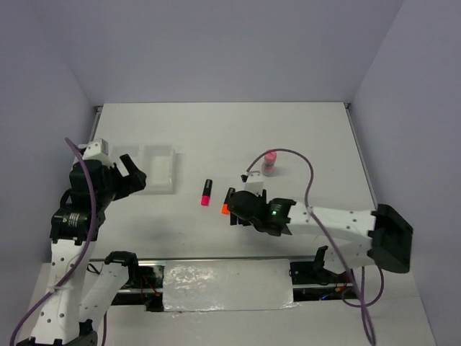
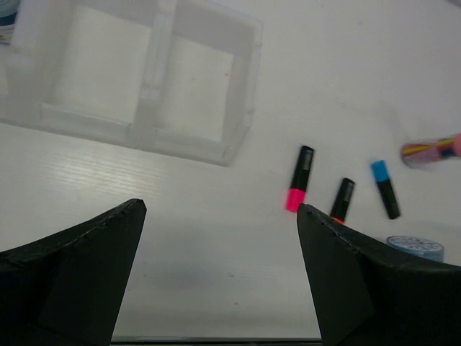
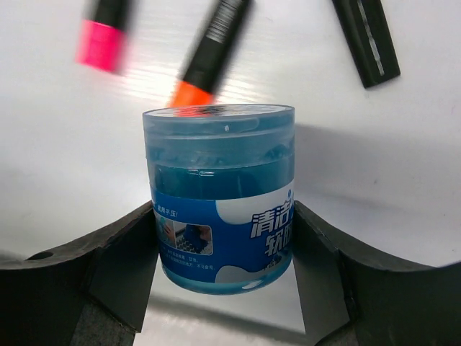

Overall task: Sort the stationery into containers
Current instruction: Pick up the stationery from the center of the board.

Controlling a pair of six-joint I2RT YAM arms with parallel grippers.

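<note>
White table [image 1: 302, 130] between grey walls: my right gripper [image 3: 223, 216] is clamped on the blue tub [image 3: 220, 166], and my left gripper [image 2: 221, 209] is moving with its jaws wide apart.

On the right wrist camera the tub stands upright with a finger pressed to each side. Just beyond it lie the pink marker [image 3: 104, 36], the orange marker [image 3: 209, 54] and a third, the blue marker [image 2: 385, 189], whose tip shows only on my left wrist feed. From above, the right gripper sits over the orange marker's end, with the pink-capped tube [image 1: 269, 162] further back. The left gripper hangs just beside the white tray [image 1: 173, 169] at the table's left. I see nothing in the two tray compartments facing it.
</note>
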